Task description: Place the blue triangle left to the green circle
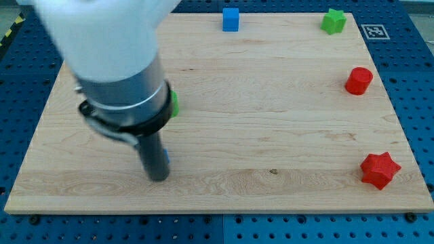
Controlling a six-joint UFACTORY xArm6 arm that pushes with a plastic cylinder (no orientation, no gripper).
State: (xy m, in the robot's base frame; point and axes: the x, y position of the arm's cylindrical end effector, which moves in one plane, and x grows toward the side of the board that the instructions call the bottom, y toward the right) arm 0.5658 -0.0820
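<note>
My tip [159, 179] rests on the wooden board [271, 122] in the view's lower left. A small sliver of a blue block [167, 157] shows at the rod's right side, touching or very close to it; its shape is hidden by the rod. A green block [174, 103], also mostly hidden behind the arm's body, sits above the blue sliver; its shape cannot be made out.
A blue cube [230, 19] sits at the top middle. A green star [333, 21] is at the top right. A red cylinder [359, 80] is at the right edge, and a red star [379, 169] at the lower right.
</note>
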